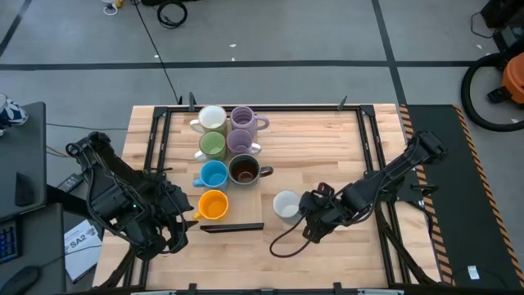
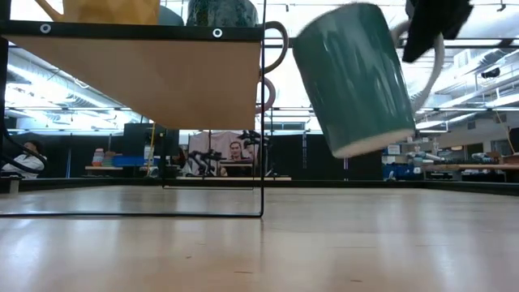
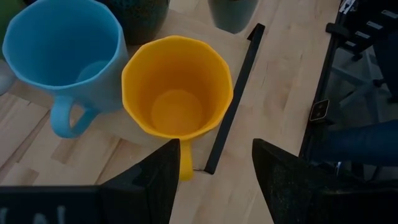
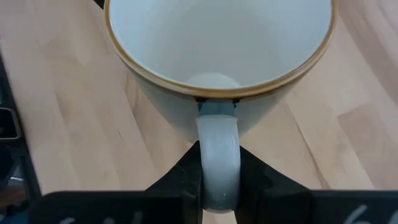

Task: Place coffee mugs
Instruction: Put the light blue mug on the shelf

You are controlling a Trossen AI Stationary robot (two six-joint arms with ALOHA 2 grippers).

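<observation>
While the right end effector (image 4: 219, 163) is gripping the white mug (image 1: 286, 204) by its handle above the bench (image 1: 327, 147), right of the grouped mugs (image 1: 228, 156), it is needing raising before it can go beside them; the left end effector (image 3: 214, 177) is waiting wide by the yellow mug (image 3: 177, 87).

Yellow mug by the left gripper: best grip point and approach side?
Take the yellow mug by its handle, coming in from the table's near-left, where the left gripper is open. The handle sticks out toward that gripper. The blue mug crowds one side and a black bar runs along the other, so a rim pinch looks tighter. The right gripper holds a white mug by its handle.
</observation>
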